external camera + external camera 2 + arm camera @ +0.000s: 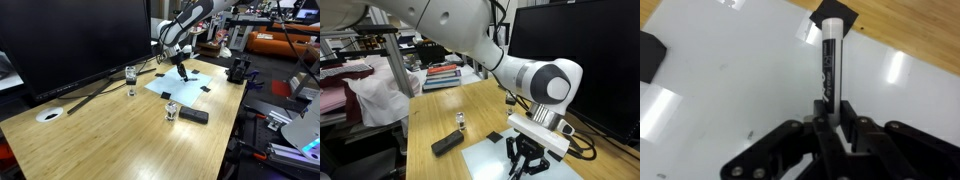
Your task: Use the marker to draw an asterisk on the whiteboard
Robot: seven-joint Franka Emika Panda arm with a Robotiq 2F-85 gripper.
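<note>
The whiteboard [190, 85] lies flat on the wooden table, with small black pieces along the middles of its edges; it also shows in an exterior view [485, 160] and fills the wrist view [730, 80]. My gripper [183, 70] hangs over the whiteboard's middle and is shut on the marker [832, 60], a thin white stick with a black label. The marker points down at the whiteboard. In an exterior view the gripper [525, 160] stands just above the sheet. I see a few small dark marks on the whiteboard.
A flat black block [193, 116] and a small clear glass [172, 111] sit near the whiteboard. Another glass [131, 80] and a round white disc [50, 115] stand by the big monitor [70, 40]. Cables run across the table.
</note>
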